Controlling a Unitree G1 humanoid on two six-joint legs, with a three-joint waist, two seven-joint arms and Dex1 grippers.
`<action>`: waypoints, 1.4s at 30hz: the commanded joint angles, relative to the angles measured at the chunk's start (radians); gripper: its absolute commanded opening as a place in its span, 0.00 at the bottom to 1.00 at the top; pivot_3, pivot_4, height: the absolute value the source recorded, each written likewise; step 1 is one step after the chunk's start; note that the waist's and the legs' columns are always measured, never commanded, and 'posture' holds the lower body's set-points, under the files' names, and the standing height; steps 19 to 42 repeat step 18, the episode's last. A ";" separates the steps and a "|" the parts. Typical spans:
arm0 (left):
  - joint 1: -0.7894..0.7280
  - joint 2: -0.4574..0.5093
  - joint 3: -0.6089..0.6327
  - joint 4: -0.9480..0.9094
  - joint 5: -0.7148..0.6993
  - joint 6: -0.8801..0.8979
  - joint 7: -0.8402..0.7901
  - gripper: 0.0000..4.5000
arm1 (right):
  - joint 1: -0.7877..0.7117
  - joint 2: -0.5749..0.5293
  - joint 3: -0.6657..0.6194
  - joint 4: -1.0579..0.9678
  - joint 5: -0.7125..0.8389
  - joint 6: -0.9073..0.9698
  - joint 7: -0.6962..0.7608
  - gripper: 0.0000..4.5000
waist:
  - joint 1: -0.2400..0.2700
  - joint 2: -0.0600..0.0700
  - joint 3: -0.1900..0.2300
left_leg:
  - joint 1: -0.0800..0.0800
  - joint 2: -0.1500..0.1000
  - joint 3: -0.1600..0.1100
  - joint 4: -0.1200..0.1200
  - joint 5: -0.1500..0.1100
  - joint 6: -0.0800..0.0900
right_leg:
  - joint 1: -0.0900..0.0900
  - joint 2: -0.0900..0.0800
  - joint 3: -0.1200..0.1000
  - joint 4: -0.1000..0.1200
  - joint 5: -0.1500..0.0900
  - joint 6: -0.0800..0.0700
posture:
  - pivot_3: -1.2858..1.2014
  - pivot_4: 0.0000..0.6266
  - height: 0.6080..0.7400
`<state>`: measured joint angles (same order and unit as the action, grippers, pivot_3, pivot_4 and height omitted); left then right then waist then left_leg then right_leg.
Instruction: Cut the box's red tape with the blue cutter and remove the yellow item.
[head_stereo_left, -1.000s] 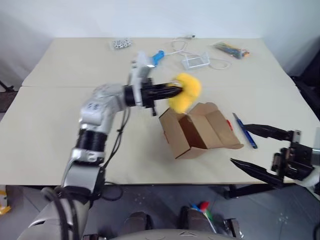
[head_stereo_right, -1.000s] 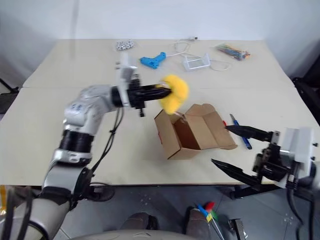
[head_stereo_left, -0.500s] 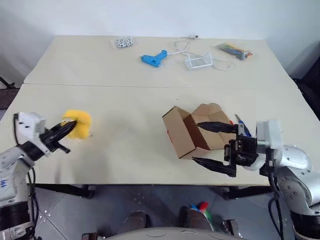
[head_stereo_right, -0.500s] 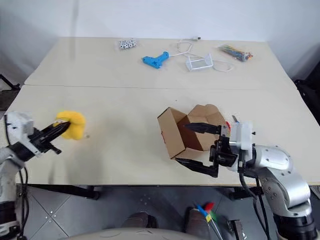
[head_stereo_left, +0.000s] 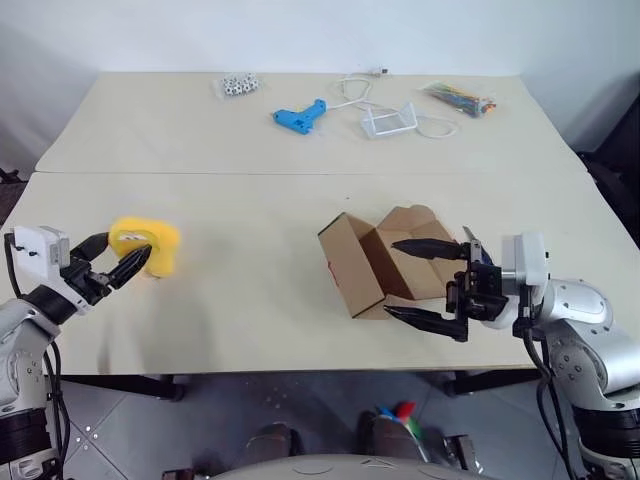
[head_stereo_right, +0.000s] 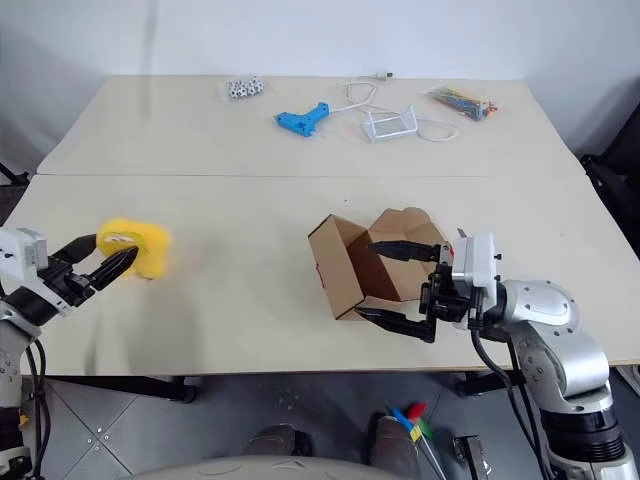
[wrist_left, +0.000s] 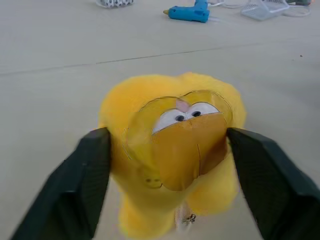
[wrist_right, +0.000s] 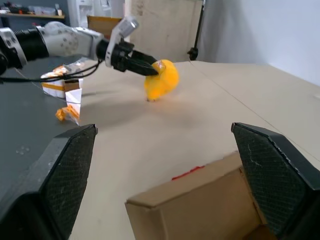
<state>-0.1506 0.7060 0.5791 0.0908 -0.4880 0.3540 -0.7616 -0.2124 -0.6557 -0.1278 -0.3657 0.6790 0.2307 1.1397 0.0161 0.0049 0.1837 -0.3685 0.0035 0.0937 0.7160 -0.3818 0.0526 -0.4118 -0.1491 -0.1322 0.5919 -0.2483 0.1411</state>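
One yellow item: lumpy plush, cartoon eyes | left fingers spread around it | right fingers spread

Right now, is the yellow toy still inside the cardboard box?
No, the yellow toy sits on the table far to the left of the open box, between the left claw's spread fingers.
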 joint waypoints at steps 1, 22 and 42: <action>0.069 0.084 0.081 -0.052 -0.094 0.026 -0.136 1.00 | 0.023 -0.039 -0.080 0.025 0.005 -0.035 0.025 1.00 | -0.005 0.000 0.000 | 0.000 0.000 0.000 0.000 0.000 0.000 | 0.000 0.000 0.000 0.000 0.000 0.000 | 0.52 0.24 1.00; 0.472 -0.008 0.225 -0.131 0.013 -0.305 -0.154 1.00 | 0.185 -0.081 -0.191 0.058 -0.042 -0.115 0.081 1.00 | -0.008 0.002 0.001 | 0.001 0.005 0.004 0.000 -0.003 -0.002 | -0.001 -0.001 -0.001 -0.001 -0.002 -0.004 | 0.52 0.24 1.00; 0.472 -0.008 0.225 -0.131 0.013 -0.305 -0.154 1.00 | 0.185 -0.081 -0.191 0.058 -0.042 -0.115 0.081 1.00 | -0.008 0.002 0.001 | 0.001 0.005 0.004 0.000 -0.003 -0.002 | -0.001 -0.001 -0.001 -0.001 -0.002 -0.004 | 0.52 0.24 1.00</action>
